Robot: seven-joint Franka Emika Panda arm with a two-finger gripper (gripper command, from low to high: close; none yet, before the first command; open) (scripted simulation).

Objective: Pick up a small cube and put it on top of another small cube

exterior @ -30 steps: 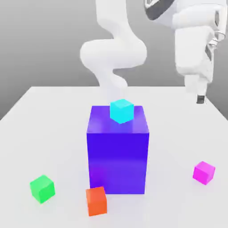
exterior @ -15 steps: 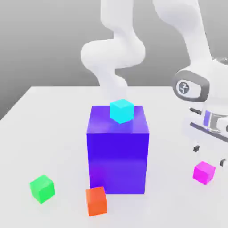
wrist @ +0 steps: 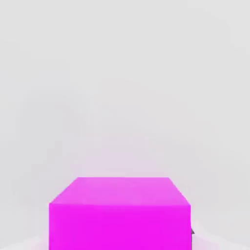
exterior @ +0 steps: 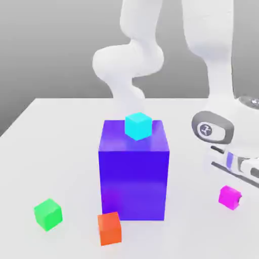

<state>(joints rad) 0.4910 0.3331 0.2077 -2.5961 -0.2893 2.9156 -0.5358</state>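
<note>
End effector (exterior: pixel 230 196) grips magenta cube (exterior: pixel 229 197).
Blue block (exterior: pixel 133 177), bearing cyan cube (exterior: pixel 138 126), stands between magenta and green cube (exterior: pixel 48 214).

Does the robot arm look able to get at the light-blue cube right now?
Probably not yet: its gripper seems closed on the pink cube. But nothing covers the light-blue cube, so it looks free from above.

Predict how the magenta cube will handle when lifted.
The magenta cube looks rigid, given its crisp straight edges. Its flat faces suggest it likely won't roll. The smooth, plain surface might be a little slippery.
</note>
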